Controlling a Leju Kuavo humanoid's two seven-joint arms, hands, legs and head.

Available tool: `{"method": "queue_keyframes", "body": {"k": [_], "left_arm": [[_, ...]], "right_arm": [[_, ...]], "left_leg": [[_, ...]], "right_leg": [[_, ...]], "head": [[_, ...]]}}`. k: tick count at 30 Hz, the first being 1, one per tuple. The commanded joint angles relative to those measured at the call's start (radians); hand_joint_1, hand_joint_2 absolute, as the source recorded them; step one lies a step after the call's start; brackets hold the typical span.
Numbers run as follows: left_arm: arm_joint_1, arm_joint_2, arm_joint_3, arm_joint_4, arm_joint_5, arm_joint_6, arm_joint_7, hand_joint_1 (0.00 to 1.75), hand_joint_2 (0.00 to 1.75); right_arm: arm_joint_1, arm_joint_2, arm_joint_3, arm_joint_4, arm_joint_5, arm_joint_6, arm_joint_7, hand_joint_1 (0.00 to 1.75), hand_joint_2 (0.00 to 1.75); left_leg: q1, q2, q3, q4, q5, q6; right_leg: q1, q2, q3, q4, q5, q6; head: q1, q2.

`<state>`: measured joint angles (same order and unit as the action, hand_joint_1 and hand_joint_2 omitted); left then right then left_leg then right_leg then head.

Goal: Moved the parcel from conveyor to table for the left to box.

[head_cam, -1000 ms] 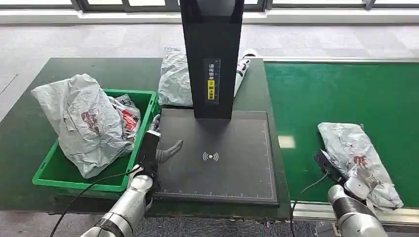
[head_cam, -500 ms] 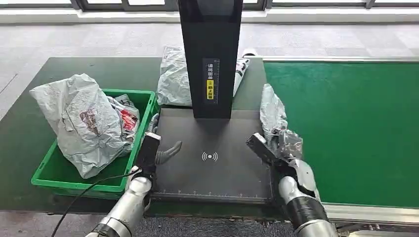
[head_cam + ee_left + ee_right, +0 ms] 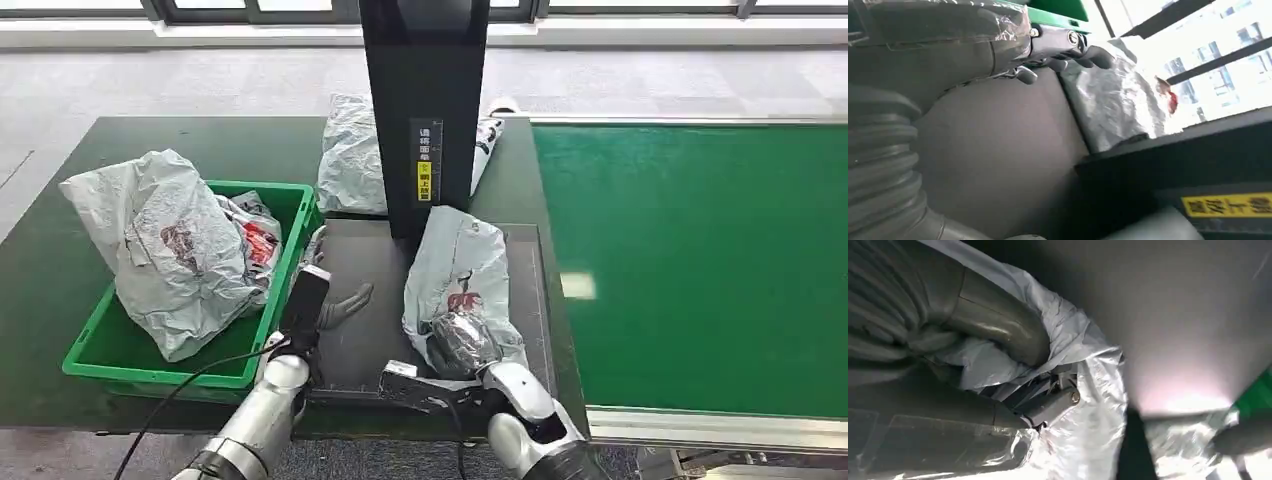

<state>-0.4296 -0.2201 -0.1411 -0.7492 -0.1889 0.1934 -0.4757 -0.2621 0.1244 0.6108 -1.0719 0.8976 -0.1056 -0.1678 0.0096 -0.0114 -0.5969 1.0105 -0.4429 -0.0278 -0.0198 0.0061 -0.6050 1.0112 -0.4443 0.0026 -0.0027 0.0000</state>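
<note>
The right hand [image 3: 462, 345] grips the near end of the grey parcel [image 3: 460, 275], which is in the air over the black scanner pad [image 3: 375, 255] on the worktop [image 3: 250, 150], while the left hand [image 3: 335, 305] rests open-fingered on the pad's left side, holding nothing.
</note>
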Motion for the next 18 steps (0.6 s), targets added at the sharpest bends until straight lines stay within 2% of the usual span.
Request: {"method": "queue_keyframes", "body": {"k": [1,10,13,18], "left_arm": [[-0.144,-0.033,-0.035,0.164,-0.003,-0.007,0.003,0.00,1.75],[-0.139,-0.030,-0.036,0.159,-0.001,0.001,-0.013,0.00,1.75],[-0.132,-0.031,-0.041,0.143,0.007,0.009,-0.041,0.00,1.75],[-0.092,-0.022,-0.083,0.099,-0.012,0.039,-0.062,0.00,1.75]], "right_arm": [[-0.055,-0.027,0.137,0.171,-0.005,0.038,0.058,0.00,1.75],[-0.053,-0.030,0.125,0.155,-0.010,0.033,0.066,0.00,1.75],[-0.036,-0.035,0.079,0.105,-0.037,0.004,0.064,0.00,1.75],[0.029,-0.054,-0.094,-0.078,-0.077,-0.213,0.011,0.00,1.75]], "left_leg": [[0.001,-0.001,0.002,-0.001,0.001,0.001],[0.001,0.001,0.002,-0.001,0.001,0.000],[0.001,0.001,0.003,-0.002,0.001,0.001],[0.000,0.000,0.002,-0.001,0.001,0.001]], "right_leg": [[0.001,-0.003,0.003,-0.002,0.001,-0.001],[0.001,-0.001,0.002,-0.001,0.001,-0.001],[0.001,-0.001,0.003,-0.003,0.002,-0.002],[0.001,-0.003,0.002,-0.002,0.001,-0.001]], "head": [[0.000,0.000],[0.000,0.000],[0.000,0.000],[0.000,0.000]]}}
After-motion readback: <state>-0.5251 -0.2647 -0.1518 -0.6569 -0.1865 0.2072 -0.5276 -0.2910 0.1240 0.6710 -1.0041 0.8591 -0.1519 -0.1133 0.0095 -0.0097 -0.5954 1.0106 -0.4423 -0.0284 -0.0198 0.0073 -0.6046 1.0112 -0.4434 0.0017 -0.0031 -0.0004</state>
